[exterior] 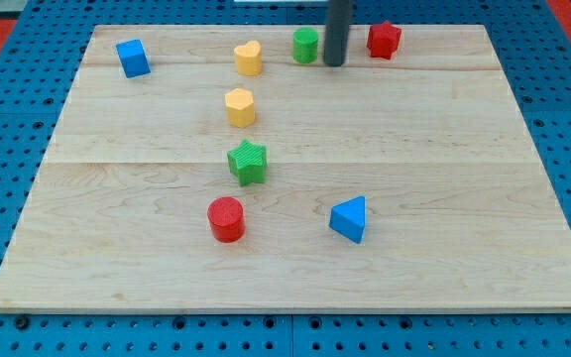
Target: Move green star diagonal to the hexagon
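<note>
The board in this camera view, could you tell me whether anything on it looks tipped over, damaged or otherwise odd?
Nothing stands out. The blocks all sit flat on the wooden board, spread apart. The green star sits just below the yellow hexagon. My tip is near the view's top, between the green cylinder and the red star.

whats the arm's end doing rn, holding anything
No claw: my tip holds nothing, near the view's top between the green cylinder and red star.
</note>
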You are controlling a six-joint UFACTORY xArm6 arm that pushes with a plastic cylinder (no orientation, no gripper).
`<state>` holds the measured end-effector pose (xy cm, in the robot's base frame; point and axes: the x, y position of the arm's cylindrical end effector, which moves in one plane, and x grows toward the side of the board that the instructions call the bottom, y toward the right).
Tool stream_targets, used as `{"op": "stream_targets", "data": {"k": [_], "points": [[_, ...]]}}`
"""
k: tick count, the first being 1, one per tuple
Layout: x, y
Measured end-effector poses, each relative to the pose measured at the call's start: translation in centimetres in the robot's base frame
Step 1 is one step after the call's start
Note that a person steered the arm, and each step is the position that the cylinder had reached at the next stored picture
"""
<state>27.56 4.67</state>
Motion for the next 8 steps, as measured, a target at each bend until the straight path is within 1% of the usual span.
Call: {"op": "stream_targets", "data": {"k": [1, 2, 3, 5, 7, 8], "points": [[1.0, -2.3], [0.7, -6.0], [0.7, -6.7], [0.7, -5.0], [1.5, -5.0], [5.4, -5.0]]}}
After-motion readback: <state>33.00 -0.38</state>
